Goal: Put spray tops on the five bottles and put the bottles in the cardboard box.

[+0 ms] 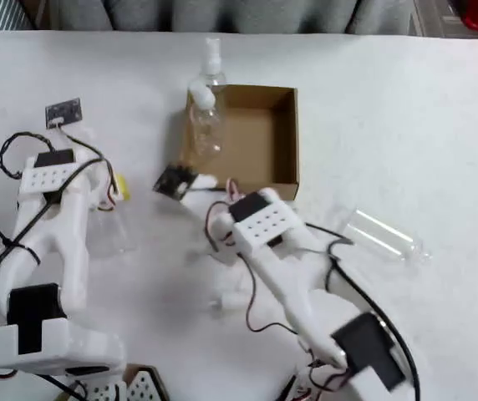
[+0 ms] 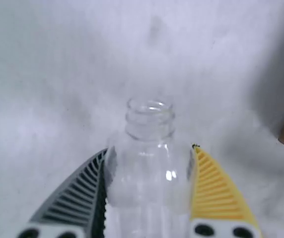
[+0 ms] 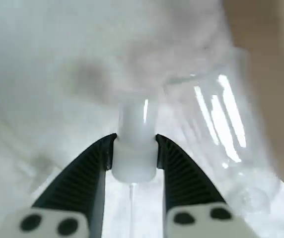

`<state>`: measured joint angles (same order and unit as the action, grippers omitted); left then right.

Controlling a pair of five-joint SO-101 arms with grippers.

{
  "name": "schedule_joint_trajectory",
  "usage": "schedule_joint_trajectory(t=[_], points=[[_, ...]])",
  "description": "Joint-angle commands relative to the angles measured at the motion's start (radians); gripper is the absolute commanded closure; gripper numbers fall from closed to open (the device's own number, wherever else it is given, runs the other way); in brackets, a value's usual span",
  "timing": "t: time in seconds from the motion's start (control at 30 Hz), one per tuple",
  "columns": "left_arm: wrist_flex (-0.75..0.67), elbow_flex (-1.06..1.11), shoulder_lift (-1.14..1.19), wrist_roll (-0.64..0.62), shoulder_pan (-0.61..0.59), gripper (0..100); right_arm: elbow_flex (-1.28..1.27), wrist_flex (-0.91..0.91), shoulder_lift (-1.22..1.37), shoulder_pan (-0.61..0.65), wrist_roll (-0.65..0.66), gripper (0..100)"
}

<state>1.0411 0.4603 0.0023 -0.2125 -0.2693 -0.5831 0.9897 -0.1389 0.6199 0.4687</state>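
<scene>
Status: left tool (image 2: pixel 149 149) is closed onto an open-necked bottle (image 2: pixel 149 173), grey and yellow fingers pinching its shoulders, neck bare and pointing away from the wrist; the bottle is down at the left side of the worktop (image 1: pixel 406 125). Right tool (image 3: pixel 134 143) is clamped on a white spray top (image 3: pixel 133 124), dip tube hanging between the fingers, and sits near the front-left corner of the cardboard box (image 1: pixel 260 146). So the step in hand looks like capping the left arm's bottle, but the two tools are well apart, so nothing is mated yet. Two capped bottles show at the box's left side: one (image 1: pixel 212 63) by the rear corner, one (image 1: pixel 203 117) against the left wall. Can't tell if either is actually inside; the box floor looks bare, so I'd count boxing as not done. One uncapped bottle (image 1: pixel 383 236) lies on its side to the right of the right arm. That's four bottles; I can't locate the fifth. My estimate: two of five capped, one in progress, at least one more to cap, then box them all.
</scene>
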Motion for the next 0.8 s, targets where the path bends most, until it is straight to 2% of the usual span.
schedule_joint_trajectory(t=[0.0, 0.17, 0.4, 0.6, 0.77], points=[[-0.028, -0.025, -0.054, 0.0, -0.005, 98, 0.018, 0.012, -0.127, -0.091, -0.064, 98.2], [-0.028, -0.025, -0.061, 0.002, -0.005, 98, 0.017, 0.033, -0.246, -0.173, -0.14, 98.1], [-0.018, -0.021, -0.105, 0.005, -0.015, 98, 0.017, 0.048, -0.386, -0.177, -0.144, 98.2], [-0.017, 0.097, -0.315, 0.005, -0.005, 98, 0.057, 0.005, -0.513, -0.183, -0.144, 98.3], [-0.12, 0.236, -0.504, 0.003, -0.004, 98, 0.064, -0.076, -0.636, -0.188, -0.189, 98.3]])
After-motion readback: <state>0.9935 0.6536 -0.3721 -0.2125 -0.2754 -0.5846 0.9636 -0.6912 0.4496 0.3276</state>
